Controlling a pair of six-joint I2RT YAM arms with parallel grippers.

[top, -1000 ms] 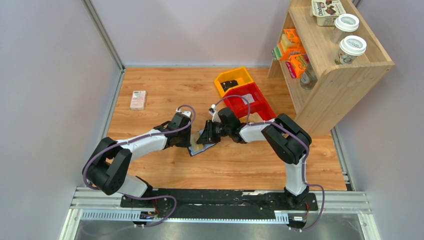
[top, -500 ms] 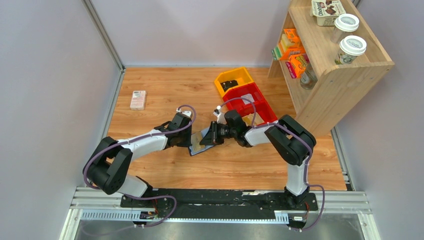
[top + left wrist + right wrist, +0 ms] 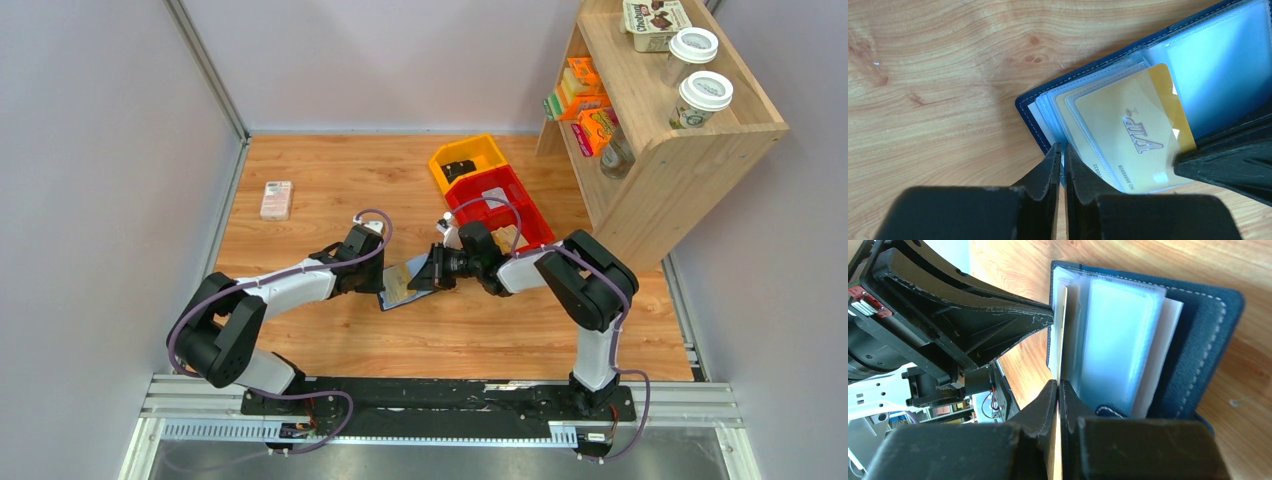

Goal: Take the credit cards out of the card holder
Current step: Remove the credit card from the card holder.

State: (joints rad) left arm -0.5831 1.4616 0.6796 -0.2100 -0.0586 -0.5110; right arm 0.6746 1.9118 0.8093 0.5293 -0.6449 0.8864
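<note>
The navy card holder [image 3: 398, 292] lies open on the wooden table between both grippers; its clear pale-blue sleeves [image 3: 1215, 75] fan out. My left gripper [image 3: 1063, 146] is shut on the edge of the lower sleeves and pins the holder [image 3: 1027, 111] in place. A gold credit card [image 3: 1128, 135] marked VIP sticks partly out of a sleeve. My right gripper [image 3: 1059, 385] is shut on that card, seen edge-on [image 3: 1064, 325], beside the holder's navy cover [image 3: 1208, 340]. In the top view my left gripper [image 3: 382, 284] and right gripper [image 3: 428, 278] meet at the holder.
A pink-white box [image 3: 276, 199] lies at the far left. A yellow bin [image 3: 467, 158] holding a small black object [image 3: 460, 170] and a red bin [image 3: 500, 200] sit behind my right arm. A wooden shelf [image 3: 660, 130] stands at the right.
My right gripper has drawn back to the right with the gold card, sliding it further out of its sleeve. My left gripper has stayed put on the holder.
</note>
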